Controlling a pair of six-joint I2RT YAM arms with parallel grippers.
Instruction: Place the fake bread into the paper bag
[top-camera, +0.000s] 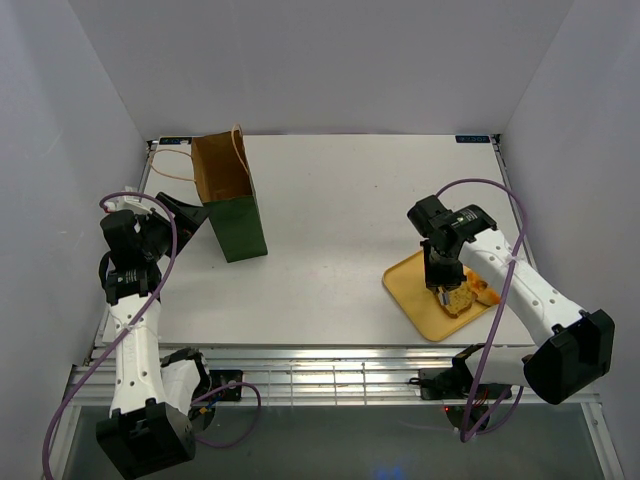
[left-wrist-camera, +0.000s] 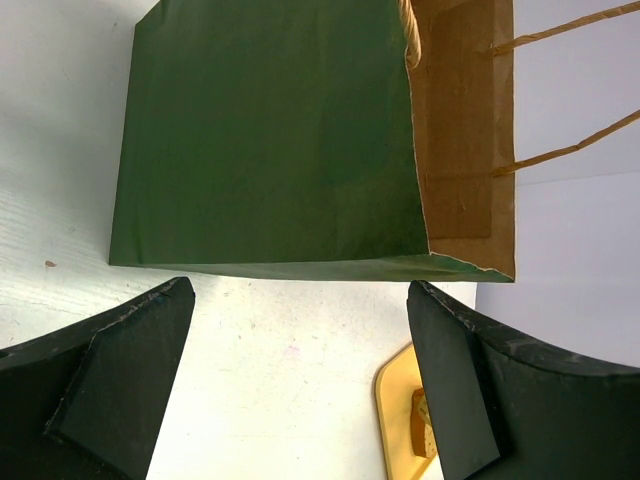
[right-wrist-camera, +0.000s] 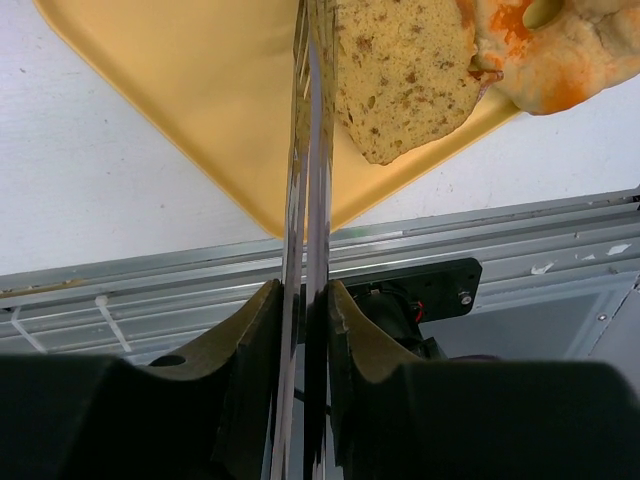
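**Location.** The bread (top-camera: 460, 300) lies on the tray (top-camera: 413, 284). The right wrist view shows two pieces: a speckled slice (right-wrist-camera: 400, 80) and, touching its outer side, an orange-stained bun (right-wrist-camera: 545, 45). The bag (top-camera: 228, 200) stands upright, well apart from the tray, with its mouth open.

**Grippers.** The right gripper (right-wrist-camera: 303, 300) is clamped on the tongs (right-wrist-camera: 308, 150) and presses the two blades almost together. The blades reach over the tray, just beside the slice. The left gripper (left-wrist-camera: 300, 290) is fully spread and holds nothing. It faces the bag's green side, well away from the tray.

**Handling (judgement).**
- The pieces are probably light, stiff and not fragile.
- Smooth metal blades are likely to slip on a moulded surface.
- Take the slice across its two flat faces, near the edge closest to the blades.
- The bun is rounder and may roll out of the blades, so take it across its widest part.

**Not visible.**
- The tong tips are cut off in the wrist view and hidden under the gripper from above. Whether they hold anything cannot be told.
- The bun runs off the frame.
- No third piece can be made out.
- The bag's floor is hidden.
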